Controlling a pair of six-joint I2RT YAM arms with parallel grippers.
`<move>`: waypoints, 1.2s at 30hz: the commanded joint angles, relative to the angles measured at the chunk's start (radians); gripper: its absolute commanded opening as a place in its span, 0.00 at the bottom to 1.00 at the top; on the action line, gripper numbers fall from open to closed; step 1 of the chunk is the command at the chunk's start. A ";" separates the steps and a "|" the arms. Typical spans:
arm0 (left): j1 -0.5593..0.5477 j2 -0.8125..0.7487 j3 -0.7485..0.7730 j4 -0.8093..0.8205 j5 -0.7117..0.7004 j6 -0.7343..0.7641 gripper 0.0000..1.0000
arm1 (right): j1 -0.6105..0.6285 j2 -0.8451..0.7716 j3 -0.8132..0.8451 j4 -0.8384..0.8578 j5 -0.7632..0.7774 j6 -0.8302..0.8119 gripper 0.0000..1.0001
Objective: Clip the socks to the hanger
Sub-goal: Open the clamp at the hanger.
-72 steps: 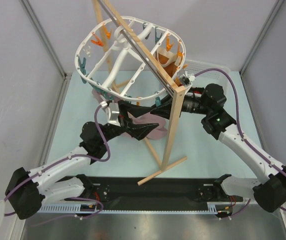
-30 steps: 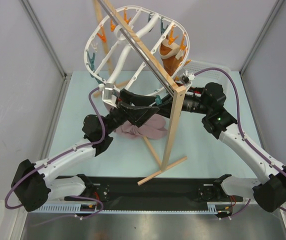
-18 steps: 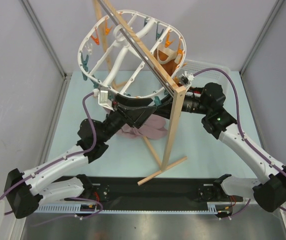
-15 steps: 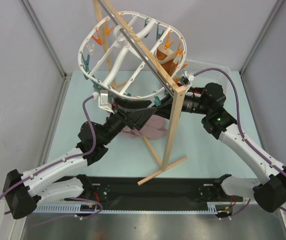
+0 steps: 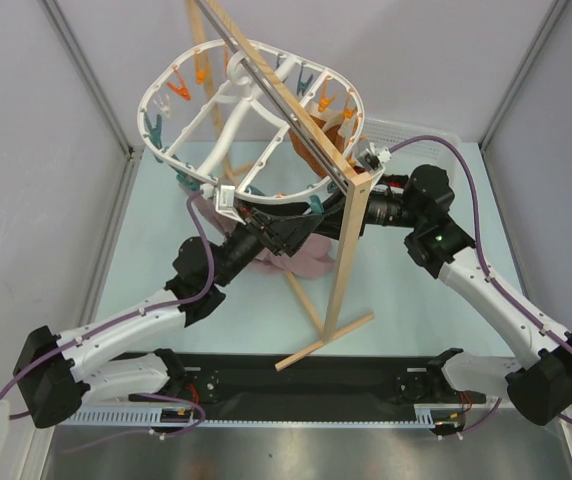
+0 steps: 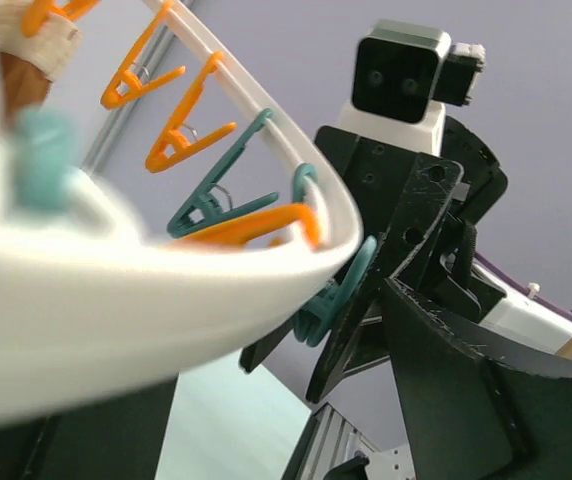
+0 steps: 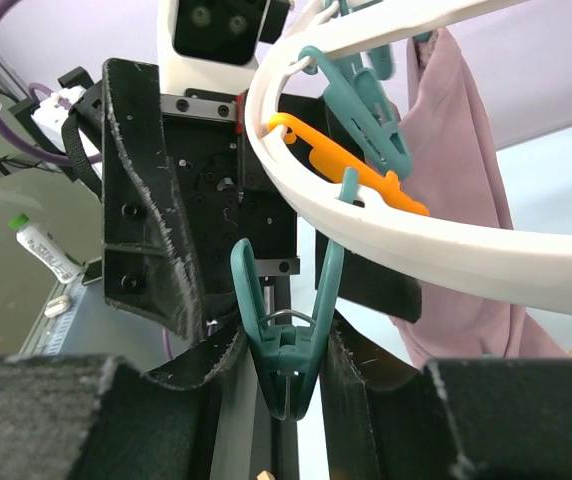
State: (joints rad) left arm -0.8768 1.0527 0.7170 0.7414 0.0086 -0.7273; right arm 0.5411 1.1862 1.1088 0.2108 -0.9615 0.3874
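The white oval hanger, ringed with orange and teal clips, hangs tilted from the rod of the wooden stand. My right gripper is shut on a teal clip hanging from the hanger's near rim; its fingers press both sides of the clip. My left gripper is open just under that rim, facing the right gripper. The rim crosses close over the left gripper's jaws, and the held clip shows in the left wrist view. The checked socks are not in view.
The wooden stand's post rises between the arms, with its foot on the table. A mauve-pink cloth hangs from the hanger behind the grippers. A plain orange garment is clipped at the hanger's far right.
The hanger has swung and tilted to the left. My left arm has turned its gripper under the near rim but hardly moved it from its place. The right arm has held still on the clip.
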 commanded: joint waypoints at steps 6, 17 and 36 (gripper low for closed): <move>0.007 0.035 0.073 0.065 0.064 0.083 0.77 | 0.002 -0.013 0.054 0.009 -0.078 -0.007 0.13; 0.036 0.058 0.102 0.093 0.088 0.005 0.80 | 0.000 -0.003 0.063 0.004 -0.098 -0.013 0.13; 0.039 0.113 0.070 0.271 0.071 -0.063 0.75 | 0.002 -0.007 0.060 0.012 -0.100 -0.002 0.13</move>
State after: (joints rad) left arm -0.8459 1.1477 0.7414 0.9573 0.0578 -0.7677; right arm 0.5346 1.1870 1.1362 0.2131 -1.0153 0.3836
